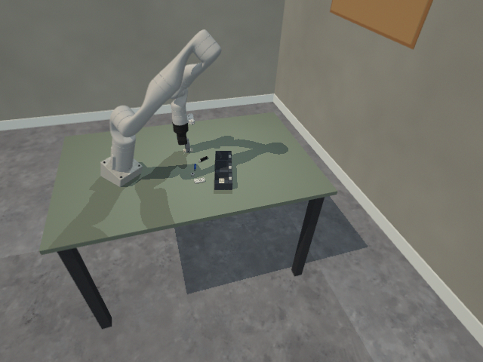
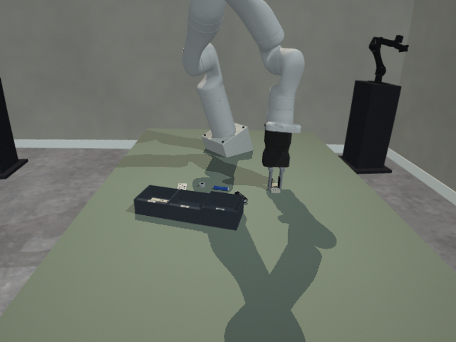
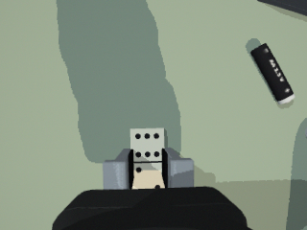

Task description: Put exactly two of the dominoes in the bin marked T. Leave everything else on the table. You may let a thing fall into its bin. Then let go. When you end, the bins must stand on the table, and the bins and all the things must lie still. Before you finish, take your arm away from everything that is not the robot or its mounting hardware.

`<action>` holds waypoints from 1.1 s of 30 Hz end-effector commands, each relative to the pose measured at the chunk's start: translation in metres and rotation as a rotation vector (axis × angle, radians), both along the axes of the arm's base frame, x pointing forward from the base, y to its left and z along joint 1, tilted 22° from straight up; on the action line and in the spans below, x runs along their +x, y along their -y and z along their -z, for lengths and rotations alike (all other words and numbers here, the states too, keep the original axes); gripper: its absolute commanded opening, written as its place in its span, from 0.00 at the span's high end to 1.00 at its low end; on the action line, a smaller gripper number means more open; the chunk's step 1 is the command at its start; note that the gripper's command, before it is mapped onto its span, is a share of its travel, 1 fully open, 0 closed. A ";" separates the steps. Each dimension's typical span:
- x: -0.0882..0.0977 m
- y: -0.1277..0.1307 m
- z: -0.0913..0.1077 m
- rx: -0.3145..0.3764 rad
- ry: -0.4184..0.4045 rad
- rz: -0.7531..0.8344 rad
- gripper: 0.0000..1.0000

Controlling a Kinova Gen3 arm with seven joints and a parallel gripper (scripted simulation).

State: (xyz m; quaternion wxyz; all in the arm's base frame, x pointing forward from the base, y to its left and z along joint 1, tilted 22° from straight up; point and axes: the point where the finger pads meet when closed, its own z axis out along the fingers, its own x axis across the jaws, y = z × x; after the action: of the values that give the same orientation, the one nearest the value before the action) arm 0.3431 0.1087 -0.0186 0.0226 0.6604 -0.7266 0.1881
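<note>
My gripper [image 3: 148, 162] is down at the table top, and its fingers are shut on the sides of a white domino [image 3: 148, 152] that lies flat. The gripper also shows in the exterior view [image 2: 275, 187], to the right of the bins. A row of three black bins [image 2: 188, 206] stands on the table. I cannot read the bins' marks. A second domino [image 1: 221, 180] lies inside the end bin farthest from the gripper. A third domino [image 2: 182, 186] lies on the table behind that bin.
A black stick [image 3: 272, 72] lies on the table between the gripper and the bins. A blue cylinder [image 2: 221, 188] and a small grey nut [image 2: 201, 184] lie behind the bins. The arm's base [image 2: 228, 141] stands at the back.
</note>
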 end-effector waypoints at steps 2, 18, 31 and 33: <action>-0.001 -0.002 -0.007 0.001 0.001 -0.001 0.51; -0.011 -0.017 -0.050 0.001 0.001 0.000 0.51; -0.013 -0.019 -0.056 0.001 0.001 0.000 0.51; -0.013 -0.019 -0.056 0.001 0.001 0.000 0.51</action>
State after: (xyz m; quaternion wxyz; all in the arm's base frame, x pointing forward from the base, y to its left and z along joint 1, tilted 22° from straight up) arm 0.3301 0.1269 0.0369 0.0228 0.6604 -0.7266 0.1880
